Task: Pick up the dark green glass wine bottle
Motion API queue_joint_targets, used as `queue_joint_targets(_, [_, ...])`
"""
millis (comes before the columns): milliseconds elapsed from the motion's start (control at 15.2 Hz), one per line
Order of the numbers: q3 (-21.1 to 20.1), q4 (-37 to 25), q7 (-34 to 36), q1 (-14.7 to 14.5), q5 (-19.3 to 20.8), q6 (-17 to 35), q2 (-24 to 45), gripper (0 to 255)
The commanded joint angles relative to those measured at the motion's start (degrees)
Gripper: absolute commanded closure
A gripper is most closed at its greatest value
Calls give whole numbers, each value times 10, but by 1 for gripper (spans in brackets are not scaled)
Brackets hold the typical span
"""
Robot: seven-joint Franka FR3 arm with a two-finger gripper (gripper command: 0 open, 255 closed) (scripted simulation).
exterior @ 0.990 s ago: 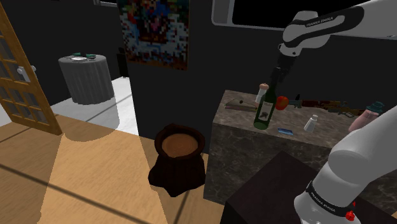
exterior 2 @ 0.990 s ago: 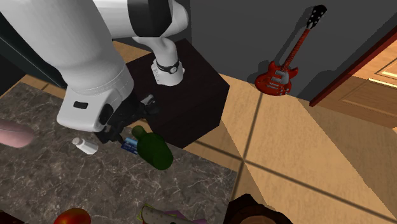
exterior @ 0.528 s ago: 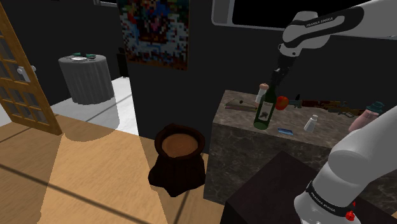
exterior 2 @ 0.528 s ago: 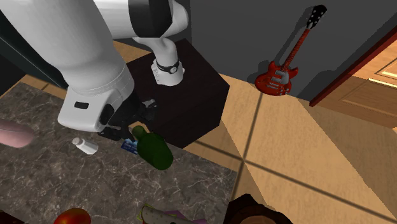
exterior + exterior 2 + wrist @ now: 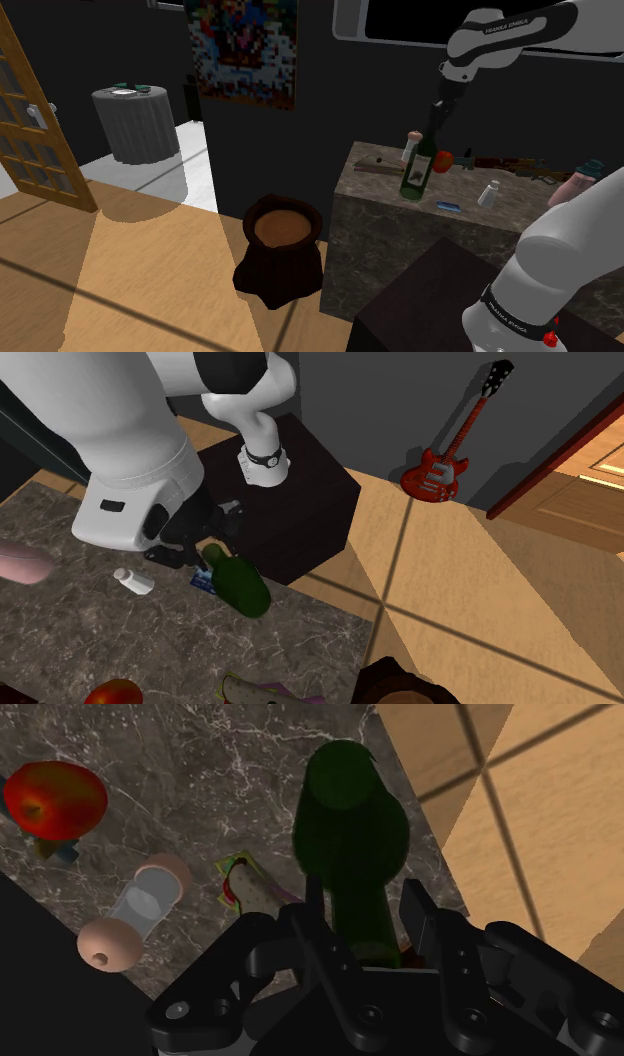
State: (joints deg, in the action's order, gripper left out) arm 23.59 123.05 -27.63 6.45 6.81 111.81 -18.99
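Dark veined stone forms the bench [image 5: 380, 215], the largest thing in the scene, and its near-left corner in the shoulder view drops off to the wooden floor. The white arm [image 5: 520, 25] reaches over it from above.

The dark green bottle [image 5: 416, 175] is at that corner, leaning with its neck up towards the shoulder view's right. Its base is at or just above the stone, and I cannot tell whether it has cleared. The end effector [image 5: 363, 904] is closed narrowly on the bottle's neck, one black finger on either side, with the wider body hanging below.

My reading is that the grasp is made and the lift is the step in hand. To do it well, raise the bottle straight up and slowly. The weight sits far below the fingers, so the smooth neck could swing or slide in them. A firm squeeze should hold it, and sideways travel is best left until the base is plainly off the bench.

A red apple [image 5: 55, 799] and a small pale shaker [image 5: 489, 193] stand near the bottle, apart from it and out of the way of a vertical lift.
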Motion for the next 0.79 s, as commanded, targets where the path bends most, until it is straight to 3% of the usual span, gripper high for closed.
queue_joint_targets(0, [-1, -14, 0, -1, 0, -15, -1, 255])
queue_joint_targets(726, [-7, -87, -1, -4, -4, -86, 1, 255])
